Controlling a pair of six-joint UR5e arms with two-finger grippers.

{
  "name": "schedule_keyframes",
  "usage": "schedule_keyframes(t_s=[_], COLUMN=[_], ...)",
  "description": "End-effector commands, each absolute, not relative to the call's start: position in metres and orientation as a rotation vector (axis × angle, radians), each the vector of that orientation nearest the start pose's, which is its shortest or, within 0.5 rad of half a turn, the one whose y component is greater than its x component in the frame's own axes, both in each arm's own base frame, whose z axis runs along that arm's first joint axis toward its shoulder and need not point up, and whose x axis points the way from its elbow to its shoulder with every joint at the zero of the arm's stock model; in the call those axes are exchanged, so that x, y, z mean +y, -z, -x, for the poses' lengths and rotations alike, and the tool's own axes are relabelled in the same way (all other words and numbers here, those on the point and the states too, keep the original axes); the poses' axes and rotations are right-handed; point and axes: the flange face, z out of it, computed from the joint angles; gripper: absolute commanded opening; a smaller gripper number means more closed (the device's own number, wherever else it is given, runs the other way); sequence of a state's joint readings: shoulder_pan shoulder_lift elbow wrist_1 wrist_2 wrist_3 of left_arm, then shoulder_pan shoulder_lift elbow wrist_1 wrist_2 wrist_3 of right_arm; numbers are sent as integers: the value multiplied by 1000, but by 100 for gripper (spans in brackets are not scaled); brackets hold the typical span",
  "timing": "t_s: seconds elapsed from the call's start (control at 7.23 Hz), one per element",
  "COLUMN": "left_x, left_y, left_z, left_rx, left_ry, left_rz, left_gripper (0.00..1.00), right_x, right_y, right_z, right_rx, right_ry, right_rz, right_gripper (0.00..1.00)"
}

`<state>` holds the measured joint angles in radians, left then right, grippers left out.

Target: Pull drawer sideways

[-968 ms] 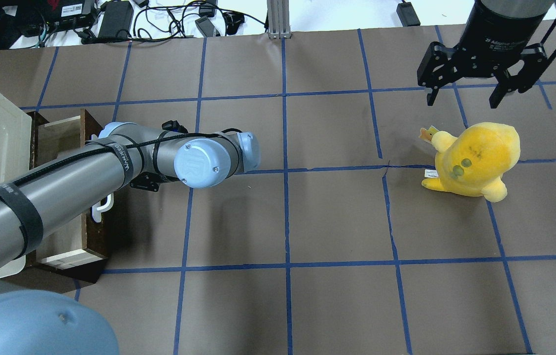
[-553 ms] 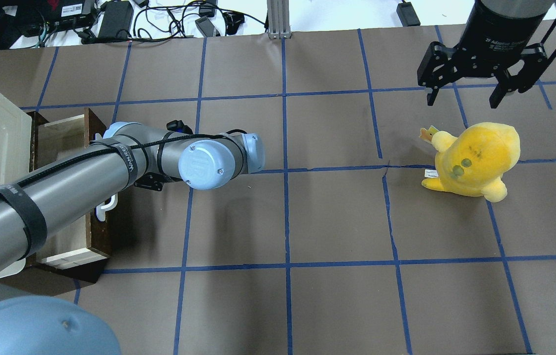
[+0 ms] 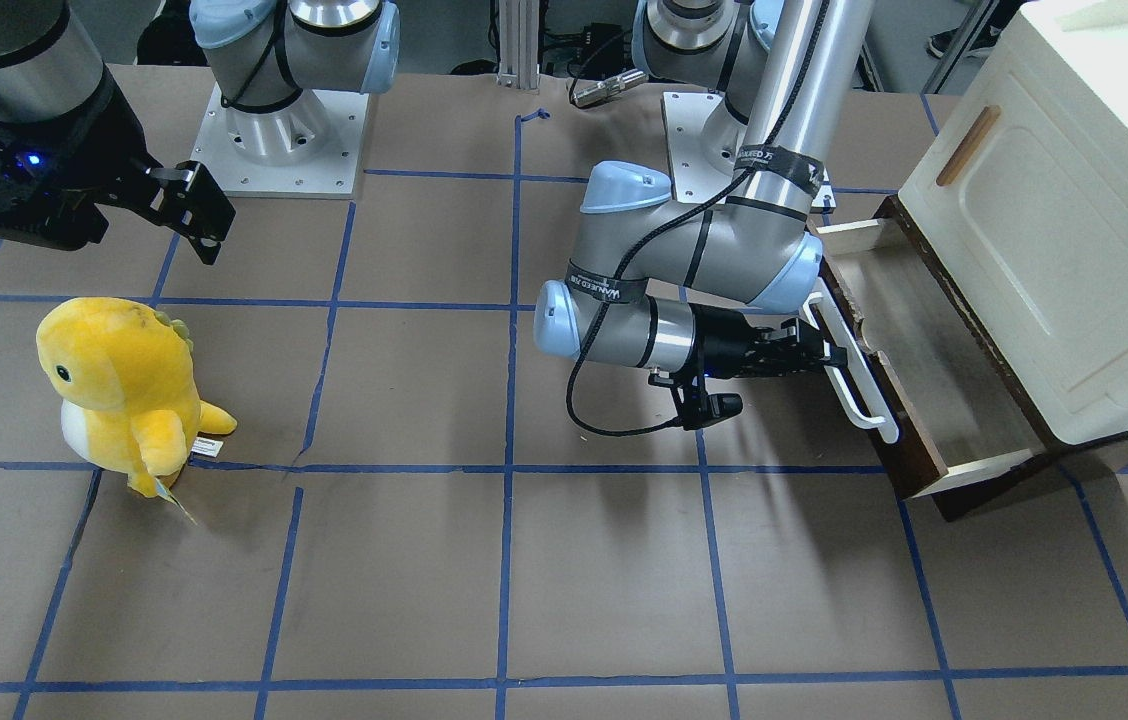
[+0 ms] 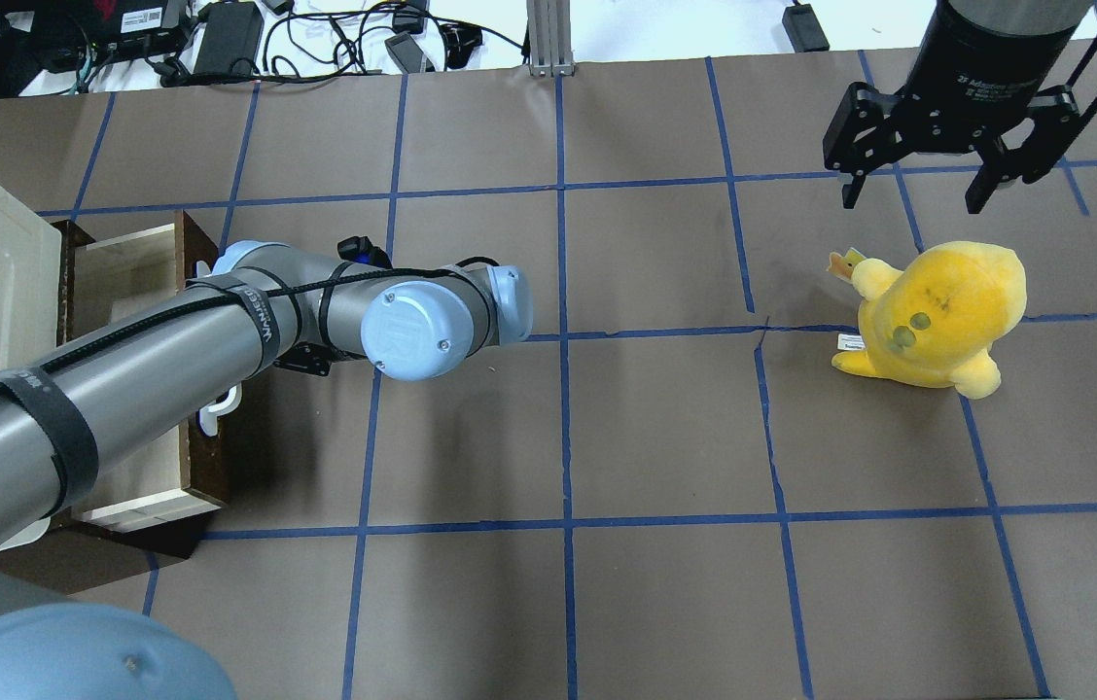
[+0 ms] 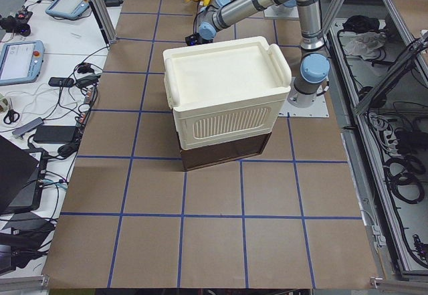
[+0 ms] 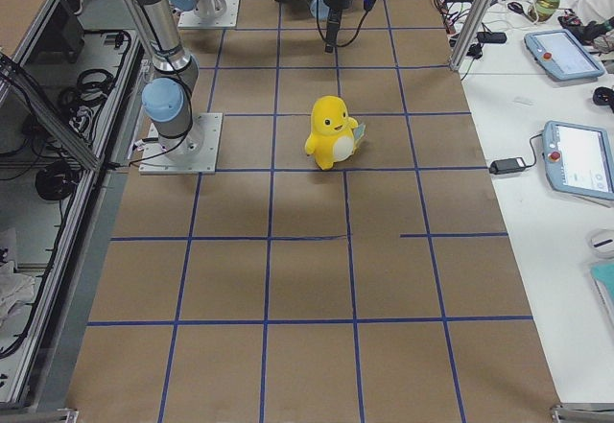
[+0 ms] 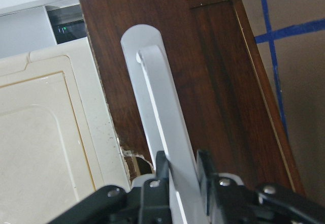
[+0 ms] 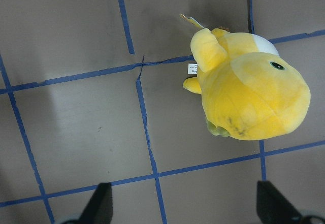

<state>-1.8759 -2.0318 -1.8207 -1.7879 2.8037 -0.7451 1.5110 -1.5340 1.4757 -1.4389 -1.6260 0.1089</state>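
As gripper (image 7: 183, 159) seemingly clamps, drawer (image 3: 942, 378) gapes

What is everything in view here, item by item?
drawer: one, dark brown front, pale inside, partly open under the cabinet at the robot's left end of the table.
handle: one, white bar, on the drawer front.
cabinet: one, cream-white, over the drawer.
plush toy: one, yellow, upright on the robot's right side.
table: one, brown cover, blue tape grid.
cables and chargers: several, black, beyond the far edge.
left gripper: one, black, shut on the handle.
right gripper: one, black, open, above the table near the plush toy, not touching it.
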Motion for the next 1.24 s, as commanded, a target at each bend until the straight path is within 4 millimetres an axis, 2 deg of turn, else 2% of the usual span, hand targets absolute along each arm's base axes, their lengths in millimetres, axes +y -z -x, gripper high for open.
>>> schedule_keyframes(t_s=[0.0,0.14,0.28,0.41,0.69,0.83,1.11], left_x=[-485,-490,-492,-500,-521,-516,-496], left_y=[-194,-203,-210,-229,-297,-332,-417], left_z=[194,196,201,210,239,245,252], left_rx=[1768,1800,1889,2014,2378,2510,2764], left_ry=[-119,-74,-64,-75,-81,-79,-9], left_rz=[-202,-151,-63,27,90,89,86], left_gripper=[54,95,96,96,96,99,100], right_x=[-506,-506,-506,-506,-506,-506,-506], right_y=[-504,-504,-504,-504,-503,-504,-504], right_z=[-98,-98,-98,-97,-98,-98,-97], right_rx=[3185,3185,3185,3185,3185,3185,3185], right_ry=[-116,-116,-116,-116,-118,-116,-116], right_rz=[-266,-266,-266,-269,-266,-266,-269], right_gripper=[100,100,100,100,100,100,100])
